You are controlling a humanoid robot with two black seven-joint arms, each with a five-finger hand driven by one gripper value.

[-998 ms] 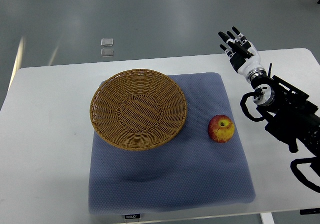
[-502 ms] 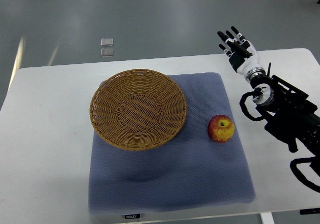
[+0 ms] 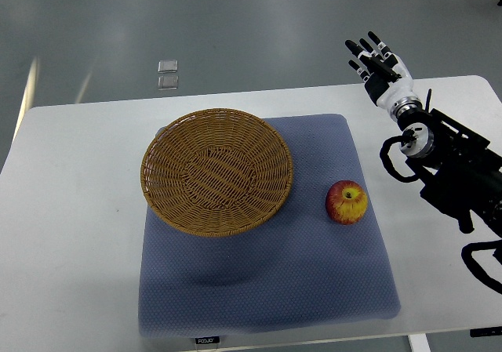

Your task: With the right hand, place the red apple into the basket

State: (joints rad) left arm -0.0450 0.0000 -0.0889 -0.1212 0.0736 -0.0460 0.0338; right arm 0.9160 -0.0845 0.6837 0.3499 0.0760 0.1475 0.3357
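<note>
A red and yellow apple lies on the blue mat, to the right of the woven wicker basket. The basket stands empty on the mat's far left part. My right hand is at the table's far right edge, well beyond and to the right of the apple. Its fingers are spread and hold nothing. Its black arm comes in from the right edge. The left arm is not in view.
The mat lies on a white table. Two small clear squares lie on the grey floor beyond the table's far edge. A black label sits at the mat's near edge.
My right hand has moved a little up and to the right, away from the apple. The apple and basket have not moved.
</note>
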